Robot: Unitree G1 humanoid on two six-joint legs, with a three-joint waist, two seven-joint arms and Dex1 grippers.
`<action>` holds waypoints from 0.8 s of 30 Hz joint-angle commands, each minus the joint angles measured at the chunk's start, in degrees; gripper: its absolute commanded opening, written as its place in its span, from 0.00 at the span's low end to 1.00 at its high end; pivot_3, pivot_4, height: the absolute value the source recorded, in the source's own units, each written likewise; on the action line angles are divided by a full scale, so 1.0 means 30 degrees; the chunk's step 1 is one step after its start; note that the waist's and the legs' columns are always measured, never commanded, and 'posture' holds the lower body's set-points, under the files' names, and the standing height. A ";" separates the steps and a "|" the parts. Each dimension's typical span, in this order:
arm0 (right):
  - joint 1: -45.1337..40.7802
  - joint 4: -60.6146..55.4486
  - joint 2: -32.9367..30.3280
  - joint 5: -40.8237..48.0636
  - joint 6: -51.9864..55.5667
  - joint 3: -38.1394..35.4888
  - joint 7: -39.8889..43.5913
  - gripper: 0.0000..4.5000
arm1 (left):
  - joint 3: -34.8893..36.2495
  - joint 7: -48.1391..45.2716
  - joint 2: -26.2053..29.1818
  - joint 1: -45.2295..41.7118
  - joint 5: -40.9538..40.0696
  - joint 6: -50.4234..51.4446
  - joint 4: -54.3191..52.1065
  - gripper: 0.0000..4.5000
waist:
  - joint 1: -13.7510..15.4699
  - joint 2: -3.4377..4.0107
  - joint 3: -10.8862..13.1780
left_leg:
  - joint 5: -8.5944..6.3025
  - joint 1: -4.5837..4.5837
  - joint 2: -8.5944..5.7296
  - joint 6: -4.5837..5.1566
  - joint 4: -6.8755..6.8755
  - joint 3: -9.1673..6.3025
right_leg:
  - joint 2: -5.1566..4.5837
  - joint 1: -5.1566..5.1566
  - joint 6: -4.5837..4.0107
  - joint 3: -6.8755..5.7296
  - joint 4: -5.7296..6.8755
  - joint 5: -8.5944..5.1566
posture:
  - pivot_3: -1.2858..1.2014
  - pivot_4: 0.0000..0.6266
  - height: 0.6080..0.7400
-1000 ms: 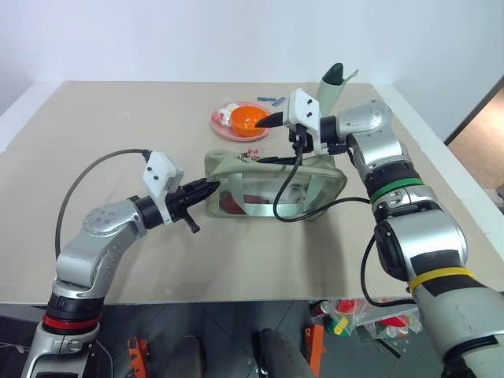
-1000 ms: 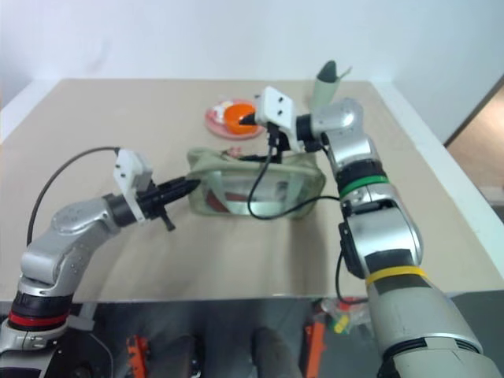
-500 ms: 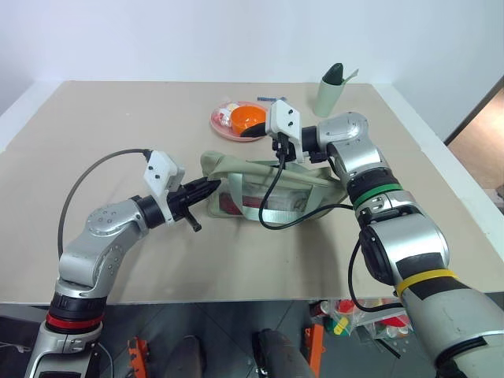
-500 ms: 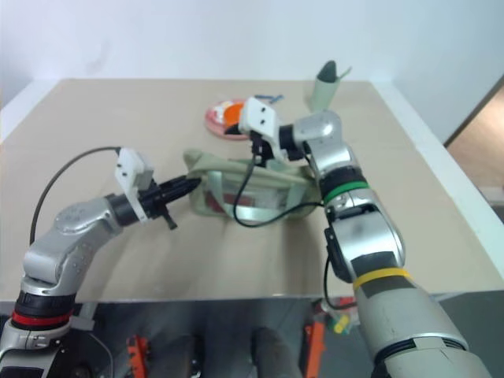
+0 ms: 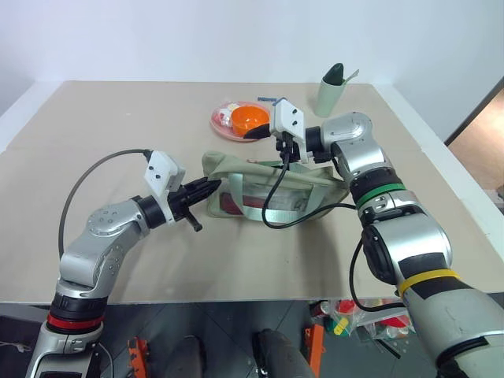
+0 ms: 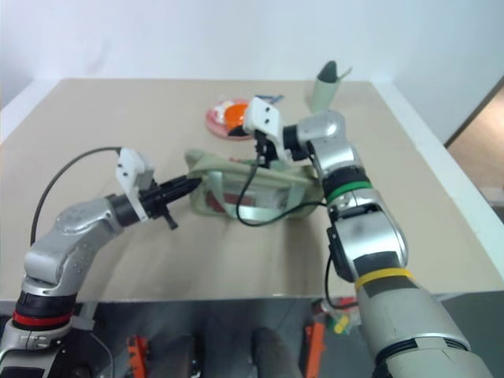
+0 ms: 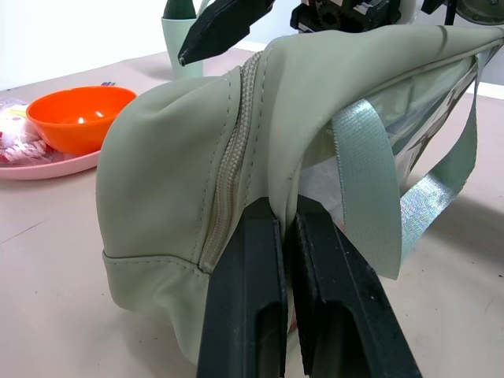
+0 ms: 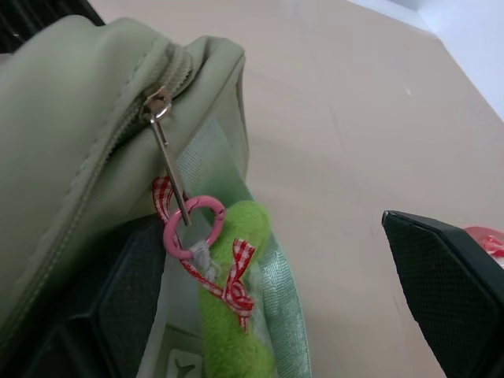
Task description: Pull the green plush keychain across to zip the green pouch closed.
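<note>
The green pouch (image 5: 268, 187) lies mid-table, and its zipper (image 7: 228, 157) runs along the top. My left gripper (image 5: 209, 187) is shut on the fabric at the pouch's left end (image 7: 181, 205). The green plush keychain (image 8: 236, 315) hangs from the metal zipper pull (image 8: 157, 106) by a pink ring (image 8: 189, 228) with a red-checked ribbon. My right gripper (image 5: 266, 142) hovers over the pouch's top and points left. It is open, and the keychain hangs in the wide gap between its two fingers (image 8: 449, 299).
An orange bowl (image 5: 249, 120) on a pink plate sits just behind the pouch. A sage-green cup (image 5: 329, 94) stands at the back right. A black cable (image 5: 276, 205) from my right wrist drapes over the pouch front. Bare tabletop lies in front and to the left.
My right gripper has edged a little left and down above the pouch. The left gripper keeps its hold and has not moved.
</note>
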 commanded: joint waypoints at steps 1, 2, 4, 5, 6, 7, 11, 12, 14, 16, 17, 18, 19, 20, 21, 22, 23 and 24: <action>0.0261 -0.0514 -0.0250 0.0011 -0.0182 0.0063 0.0725 0.94 | -0.0400 -0.0006 -0.0142 -0.0346 0.0128 -0.0192 -0.0385 0.00 | 0.0006 0.0000 0.0000 | 0.0000 0.0000 -0.0001 -0.0001 0.0000 -0.0003 | -0.0001 0.0000 -0.0001 -0.0003 0.0000 0.0000 | 0.52 0.24 1.00; 0.0312 -0.0552 -0.0240 0.0003 -0.0202 0.0100 0.0858 0.94 | -0.0398 0.0035 -0.0161 -0.0360 0.0153 -0.0226 -0.0380 0.00 | 0.0007 0.0000 0.0000 | 0.0001 0.0000 -0.0002 -0.0001 0.0000 -0.0006 | -0.0001 0.0001 -0.0001 -0.0007 0.0000 0.0000 | 0.52 0.24 1.00; 0.0394 -0.0482 -0.0185 -0.0194 -0.0440 0.0242 0.0826 0.94 | -0.0398 0.0051 -0.0148 -0.0372 0.0187 -0.0263 -0.0398 0.00 | 0.0012 0.0000 0.0000 | 0.0001 0.0000 -0.0001 -0.0002 0.0000 -0.0010 | -0.0001 0.0003 0.0000 -0.0011 0.0000 -0.0001 | 0.52 0.24 1.00; 0.0428 -0.0400 -0.0174 -0.0309 -0.0507 0.0316 0.0778 0.94 | -0.0387 0.0045 -0.0138 -0.0367 0.0189 -0.0275 -0.0411 0.00 | 0.0016 0.0000 0.0000 | 0.0001 0.0000 -0.0001 -0.0002 0.0001 -0.0014 | -0.0002 0.0006 -0.0001 -0.0016 0.0000 0.0000 | 0.52 0.24 1.00; 0.0495 -0.0341 -0.0192 -0.0489 -0.0739 0.0457 0.0733 0.94 | -0.0368 0.0037 -0.0124 -0.0347 0.0186 -0.0281 -0.0443 0.00 | 0.0016 0.0000 0.0000 | 0.0002 0.0000 -0.0001 -0.0003 0.0001 -0.0017 | -0.0002 0.0007 -0.0003 -0.0019 0.0000 -0.0002 | 0.52 0.24 1.00; 0.0545 -0.0299 -0.0208 -0.0597 -0.0891 0.0555 0.0716 0.94 | -0.0352 0.0031 -0.0116 -0.0330 0.0183 -0.0289 -0.0467 0.00 | 0.0016 0.0000 0.0000 | 0.0002 0.0000 -0.0002 -0.0002 0.0002 -0.0018 | -0.0002 0.0008 -0.0003 -0.0019 0.0000 -0.0002 | 0.52 0.24 1.00; 0.0592 -0.0188 -0.0207 -0.0807 -0.1181 0.0770 0.0745 0.94 | -0.0268 0.0014 -0.0061 -0.0201 0.0169 -0.0325 -0.0583 0.00 | 0.0016 0.0000 0.0000 | 0.0003 0.0000 -0.0001 -0.0004 0.0003 -0.0021 | -0.0002 0.0009 -0.0003 -0.0025 0.0000 -0.0003 | 0.52 0.24 1.00; 0.0582 -0.0130 -0.0215 -0.0915 -0.1329 0.0863 0.0727 0.94 | -0.0239 0.0011 -0.0043 -0.0173 0.0168 -0.0342 -0.0601 0.00 | 0.0015 0.0000 0.0000 | 0.0004 0.0000 -0.0001 -0.0006 0.0003 -0.0023 | -0.0002 0.0009 -0.0003 -0.0027 0.0000 -0.0004 | 0.52 0.24 1.00; 0.0482 0.0055 -0.0199 -0.0985 -0.1360 0.0918 0.0619 0.94 | -0.0165 0.0002 -0.0002 -0.0114 0.0163 -0.0381 -0.0620 0.00 | 0.0014 0.0000 0.0000 | 0.0004 0.0001 0.0000 -0.0006 0.0003 -0.0023 | -0.0001 0.0009 -0.0003 -0.0027 0.0000 -0.0004 | 0.52 0.24 1.00; 0.0362 0.0224 -0.0261 -0.1217 -0.1738 0.1047 0.0477 0.94 | -0.0106 -0.0013 0.0047 -0.0074 0.0164 -0.0415 -0.0612 0.00 | 0.0013 0.0000 0.0000 | 0.0005 0.0001 0.0000 -0.0008 0.0002 -0.0025 | -0.0001 0.0009 -0.0004 -0.0031 0.0000 -0.0004 | 0.52 0.24 1.00; 0.0303 0.0316 -0.0274 -0.1306 -0.1821 0.1057 0.0353 0.94 | -0.0106 -0.0010 0.0049 -0.0085 0.0168 -0.0429 -0.0587 0.00 | 0.0012 0.0001 0.0000 | 0.0005 0.0001 0.0000 -0.0008 0.0003 -0.0024 | -0.0001 0.0008 -0.0004 -0.0030 0.0000 -0.0005 | 0.52 0.24 1.00; 0.0263 0.0389 -0.0275 -0.1367 -0.1866 0.1042 0.0267 0.94 | -0.0110 -0.0006 0.0049 -0.0095 0.0168 -0.0439 -0.0568 0.00 | 0.0012 0.0000 0.0000 | 0.0005 0.0001 0.0001 -0.0009 0.0003 -0.0024 | -0.0001 0.0007 -0.0005 -0.0031 0.0000 -0.0005 | 0.52 0.24 1.00; 0.0239 0.0441 -0.0265 -0.1398 -0.1869 0.1009 0.0217 0.94 | -0.0116 -0.0003 0.0046 -0.0103 0.0168 -0.0445 -0.0557 0.00 | 0.0012 0.0000 0.0000 | 0.0005 0.0000 0.0001 -0.0008 0.0002 -0.0025 | 0.0000 0.0008 -0.0008 -0.0033 0.0000 -0.0006 | 0.52 0.24 1.00; 0.0212 0.0488 -0.0312 -0.1558 -0.2043 0.1060 0.0077 0.94 | -0.0143 0.0007 0.0035 -0.0126 0.0193 -0.0458 -0.0529 0.00 | 0.0012 0.0000 0.0000 | 0.0005 0.0001 0.0002 -0.0008 0.0002 -0.0026 | -0.0001 0.0008 -0.0011 -0.0035 0.0000 -0.0007 | 0.52 0.24 1.00; 0.0189 0.0533 -0.0345 -0.1680 -0.2196 0.1101 -0.0020 0.94 | -0.0160 0.0014 0.0029 -0.0140 0.0211 -0.0467 -0.0511 0.00 | 0.0012 0.0000 0.0000 | 0.0005 0.0001 0.0002 -0.0009 0.0002 -0.0027 | 0.0000 0.0008 -0.0012 -0.0036 0.0000 -0.0008 | 0.52 0.24 1.00; 0.0168 0.0581 -0.0365 -0.1768 -0.2313 0.1126 -0.0091 0.94 | -0.0172 0.0018 0.0024 -0.0149 0.0222 -0.0474 -0.0500 0.00 | 0.0012 0.0000 0.0000 | 0.0005 0.0000 0.0002 -0.0009 0.0002 -0.0027 | -0.0001 0.0008 -0.0013 -0.0036 0.0000 -0.0008 | 0.52 0.24 1.00; 0.0150 0.0629 -0.0371 -0.1826 -0.2390 0.1132 -0.0133 0.94 | -0.0178 0.0020 0.0022 -0.0154 0.0229 -0.0477 -0.0494 0.00 | 0.0012 0.0001 0.0001 | 0.0005 0.0001 0.0002 -0.0009 0.0002 -0.0028 | -0.0001 0.0008 -0.0014 -0.0037 0.0000 -0.0008 | 0.52 0.24 1.00; 0.0138 0.0666 -0.0364 -0.1849 -0.2423 0.1120 -0.0144 0.94 | -0.0178 0.0020 0.0021 -0.0154 0.0230 -0.0479 -0.0493 0.00 | 0.0011 0.0000 0.0000 | 0.0005 0.0000 0.0002 -0.0009 0.0002 -0.0027 | 0.0000 0.0006 -0.0014 -0.0035 0.0000 -0.0009 | 0.52 0.24 1.00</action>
